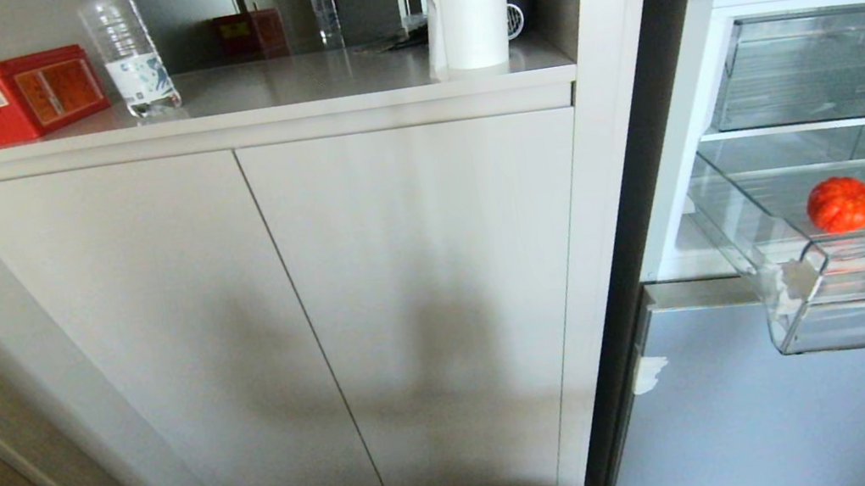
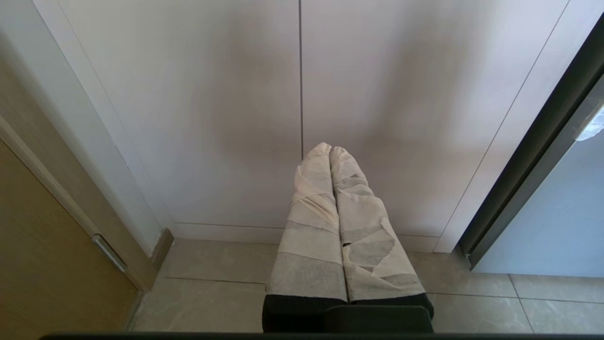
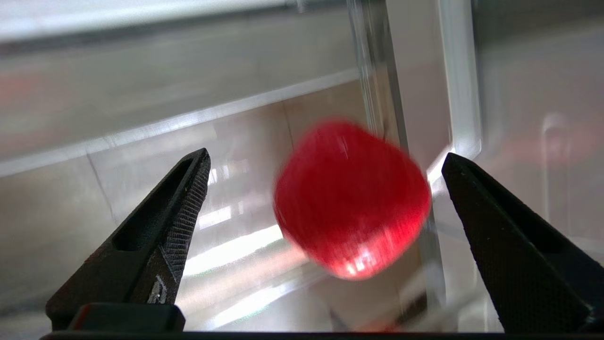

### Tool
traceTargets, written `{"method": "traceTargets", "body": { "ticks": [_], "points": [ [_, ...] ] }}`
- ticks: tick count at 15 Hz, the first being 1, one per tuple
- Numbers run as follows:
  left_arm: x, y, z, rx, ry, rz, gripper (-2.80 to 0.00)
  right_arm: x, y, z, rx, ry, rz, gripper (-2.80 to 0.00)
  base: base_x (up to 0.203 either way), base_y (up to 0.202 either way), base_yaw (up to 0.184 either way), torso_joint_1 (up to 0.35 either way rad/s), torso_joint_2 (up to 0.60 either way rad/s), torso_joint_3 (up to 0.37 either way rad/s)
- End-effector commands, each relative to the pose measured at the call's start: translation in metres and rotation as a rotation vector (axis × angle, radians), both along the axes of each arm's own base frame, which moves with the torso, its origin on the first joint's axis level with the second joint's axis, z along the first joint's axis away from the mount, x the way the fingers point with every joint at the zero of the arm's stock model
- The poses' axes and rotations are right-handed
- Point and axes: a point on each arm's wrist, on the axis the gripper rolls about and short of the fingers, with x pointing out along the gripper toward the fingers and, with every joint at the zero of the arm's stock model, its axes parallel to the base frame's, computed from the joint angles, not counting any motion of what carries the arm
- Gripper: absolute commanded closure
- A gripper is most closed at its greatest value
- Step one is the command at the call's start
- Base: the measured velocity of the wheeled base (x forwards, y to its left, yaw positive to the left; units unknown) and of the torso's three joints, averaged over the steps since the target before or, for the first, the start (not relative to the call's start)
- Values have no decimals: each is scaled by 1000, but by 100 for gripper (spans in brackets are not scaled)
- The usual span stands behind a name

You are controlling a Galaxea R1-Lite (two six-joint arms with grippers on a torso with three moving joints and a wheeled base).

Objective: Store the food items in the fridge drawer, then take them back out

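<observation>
The red fruit ball point(image 3: 351, 200) rests on the floor of the clear fridge drawer point(image 1: 801, 299), pulled out. The right gripper point(image 3: 325, 160) — fingers spread wide, empty — faces it head-on, ball just ahead between the tips. The left gripper point(image 2: 329, 150) hangs by the cabinet, fingers pressed together — far off.

Two red food items lie in the one pulled-out fridge drawer point(image 1: 799, 282) at right. On the counter point(image 1: 339, 77) at far left: one red box point(image 1: 16, 95), one water bottle point(image 1: 127, 48), one white roll point(image 1: 470, 21). Two cabinet doors point(image 1: 423, 296) below.
</observation>
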Motion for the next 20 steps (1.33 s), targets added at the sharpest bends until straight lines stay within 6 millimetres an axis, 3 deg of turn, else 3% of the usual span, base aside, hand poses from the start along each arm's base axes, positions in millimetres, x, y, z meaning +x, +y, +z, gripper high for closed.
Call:
{"method": "traceTargets", "body": {
  "ticks": [1,5,7,13,20],
  "points": [
    [0,0,0,0,0,1,0,-18,3,13,15,18,-19,-280,0,0,0,0,0,0],
    [0,0,0,0,0,1,0,-46,0,29,54,17,-69,-280,0,0,0,0,0,0],
    [0,0,0,0,1,1,0,-49,-1,29,57,20,-69,-280,0,0,0,0,0,0],
    [0,0,0,1,1,1,0,-19,-7,-1,55,63,-63,-280,0,0,0,0,0,0],
    [0,0,0,0,0,1,0,-9,-15,-17,36,90,-91,-280,0,0,0,0,0,0]
  ]
}}
